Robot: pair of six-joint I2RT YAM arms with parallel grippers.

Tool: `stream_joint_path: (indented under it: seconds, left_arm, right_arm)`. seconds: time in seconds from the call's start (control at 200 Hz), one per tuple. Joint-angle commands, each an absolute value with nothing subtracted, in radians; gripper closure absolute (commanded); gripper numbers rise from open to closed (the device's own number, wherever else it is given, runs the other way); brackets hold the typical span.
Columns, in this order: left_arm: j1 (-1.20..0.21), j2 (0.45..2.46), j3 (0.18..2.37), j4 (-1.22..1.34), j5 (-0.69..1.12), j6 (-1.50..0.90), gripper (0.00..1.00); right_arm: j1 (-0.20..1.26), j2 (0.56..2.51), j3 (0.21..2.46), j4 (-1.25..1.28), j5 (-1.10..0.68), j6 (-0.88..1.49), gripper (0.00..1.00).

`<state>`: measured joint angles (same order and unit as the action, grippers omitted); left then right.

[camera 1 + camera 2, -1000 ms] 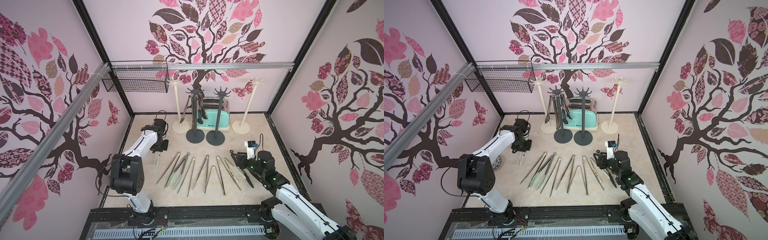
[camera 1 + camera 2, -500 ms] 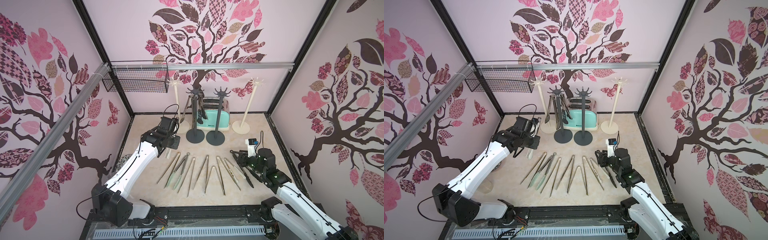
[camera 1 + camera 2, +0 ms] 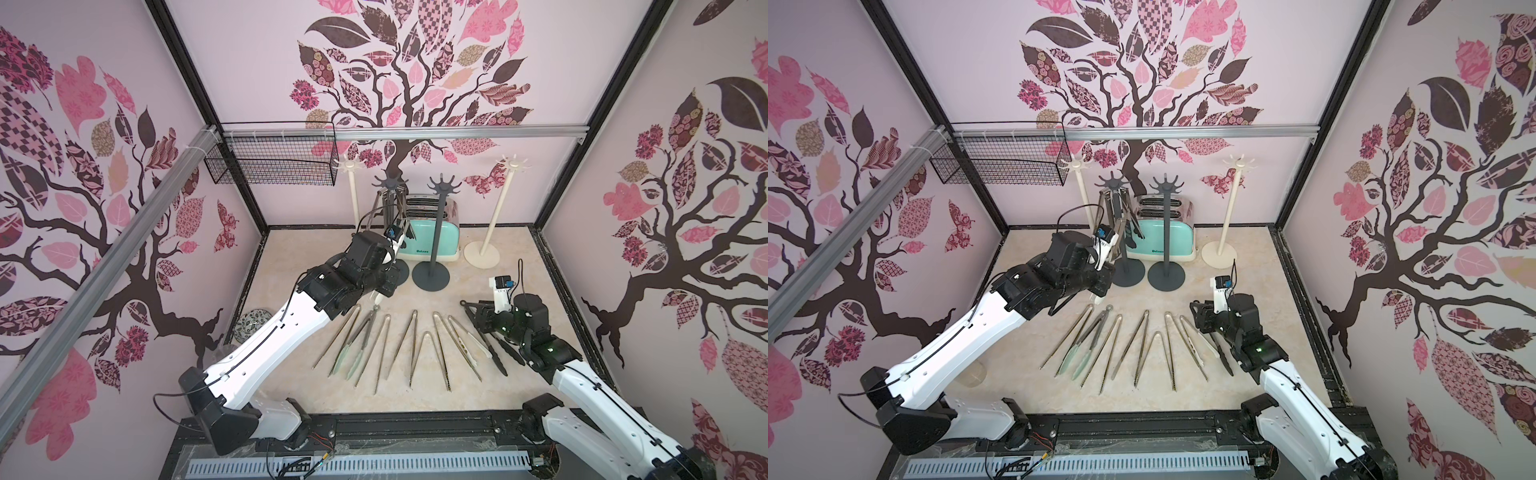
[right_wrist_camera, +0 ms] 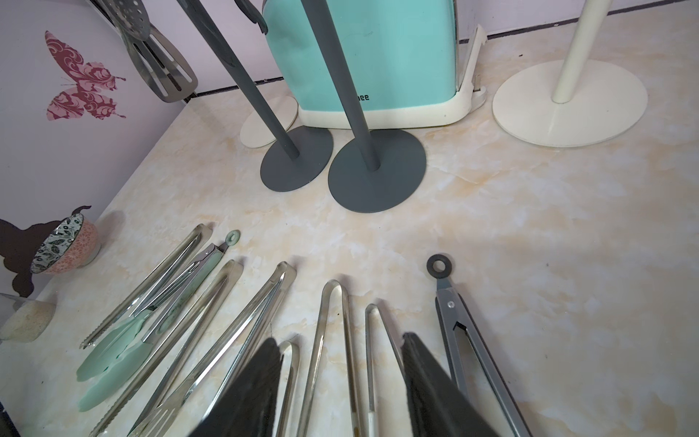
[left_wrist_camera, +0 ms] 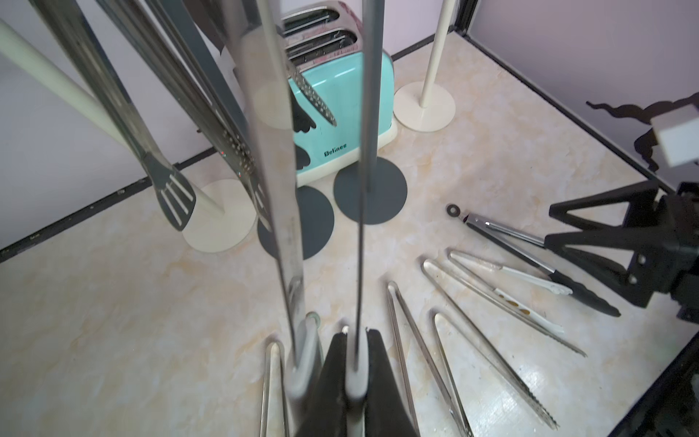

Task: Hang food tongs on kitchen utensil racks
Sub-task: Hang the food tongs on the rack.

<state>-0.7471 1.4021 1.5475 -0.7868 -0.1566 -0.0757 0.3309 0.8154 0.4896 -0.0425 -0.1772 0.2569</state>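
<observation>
My left gripper (image 5: pixel 353 363) is clenched on one arm of the steel tongs (image 5: pixel 281 227), held upright — I judge to lift them onto the dark grey utensil rack (image 3: pixel 389 183) at twelve o'clock. My right gripper (image 4: pixel 342 344) hangs spread and empty over the loose tongs (image 4: pixel 333 284) at four o'clock.

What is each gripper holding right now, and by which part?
Left gripper pinches one arm of the steel tongs near its pale tip end; the other arm runs free beside it. Right gripper is open, holding nothing.
</observation>
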Motion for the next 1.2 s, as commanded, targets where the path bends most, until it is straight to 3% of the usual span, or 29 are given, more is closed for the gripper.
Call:
stream_joint_path:
  seconds: [0.0, 0.72, 1.195]
  left_arm:
    - [-0.75, 1.443, 1.603, -0.719, -0.124, -0.088, 1.0]
    - [-0.733, 1.821, 2.091, -0.795, -0.098, -0.021, 1.0]
    - [-0.686, 1.875, 2.125, -0.761, -0.051, -0.044, 1.0]
  right_arm:
    - [0.334, 0.811, 0.531, -0.068, -0.167, 0.24, 0.46]
    - [0.334, 0.818, 0.532, -0.078, -0.179, 0.241, 0.46]
    - [0.335, 0.818, 0.523, -0.076, -0.18, 0.237, 0.46]
